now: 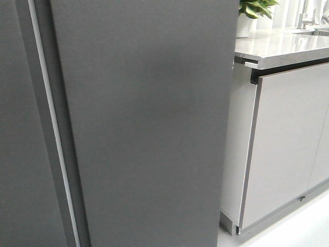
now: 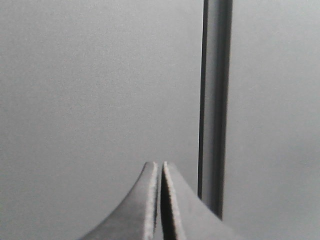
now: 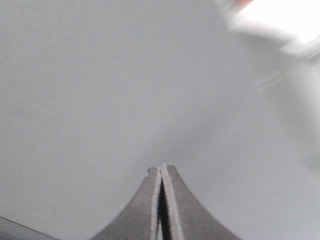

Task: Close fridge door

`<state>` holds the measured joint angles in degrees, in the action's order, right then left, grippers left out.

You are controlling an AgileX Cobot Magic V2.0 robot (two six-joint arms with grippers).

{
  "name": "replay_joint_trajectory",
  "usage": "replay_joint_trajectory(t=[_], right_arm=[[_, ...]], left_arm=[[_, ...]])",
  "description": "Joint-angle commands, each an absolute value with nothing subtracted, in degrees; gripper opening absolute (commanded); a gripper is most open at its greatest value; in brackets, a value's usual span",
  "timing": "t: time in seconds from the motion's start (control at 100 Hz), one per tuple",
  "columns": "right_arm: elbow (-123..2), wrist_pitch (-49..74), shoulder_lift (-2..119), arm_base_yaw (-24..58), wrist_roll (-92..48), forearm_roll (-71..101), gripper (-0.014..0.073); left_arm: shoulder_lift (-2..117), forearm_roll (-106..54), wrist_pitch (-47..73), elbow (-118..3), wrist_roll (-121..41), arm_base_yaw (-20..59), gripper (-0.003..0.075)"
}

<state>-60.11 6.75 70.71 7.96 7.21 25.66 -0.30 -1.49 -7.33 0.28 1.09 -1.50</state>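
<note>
On countertop (image 1: 288, 46): white pot (image 1: 244, 25) holding green plant (image 1: 256, 7).

No readable text anywhere in my views.

I find no letters, numbers, brand marks or signs on the tall matte dark grey slab fridge door (image 1: 146, 123) that fills my front view, and none on the glossy light grey cabinet doors (image 1: 285, 144) just to its right. The pale stone-look countertop (image 1: 280, 47) above those cabinets is unmarked too. Both my wrist views show only plain grey surface, the right one partly blurred.
</note>
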Motion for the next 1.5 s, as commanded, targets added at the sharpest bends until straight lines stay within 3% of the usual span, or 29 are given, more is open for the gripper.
replay_joint_trajectory(t=[0.0,0.5,0.93,1.21,1.49], right_arm=[[-56.43,1.99,63.47,6.32,6.92,21.32,-0.0046],[-25.66,-1.81,30.93,-0.39,6.92,11.23,-0.0046],[-1.48,-7.52,5.84,-0.49,6.92,0.93,-0.0046],[2.12,-5.54,-1.71,-0.51,6.82,0.66,-0.0046],[2.12,-4.78,-1.83,-0.51,6.70,0.39,-0.0046]], left_arm=[[-0.91,-1.72,-11.45,2.30,1.34,-1.17,-0.0020],[-0.91,-1.72,-11.45,2.30,1.34,-1.17,-0.0020],[-0.91,-1.72,-11.45,2.30,1.34,-1.17,-0.0020],[-0.91,-1.72,-11.45,2.30,1.34,-1.17,-0.0020],[-0.91,-1.72,-11.45,2.30,1.34,-1.17,-0.0020]])
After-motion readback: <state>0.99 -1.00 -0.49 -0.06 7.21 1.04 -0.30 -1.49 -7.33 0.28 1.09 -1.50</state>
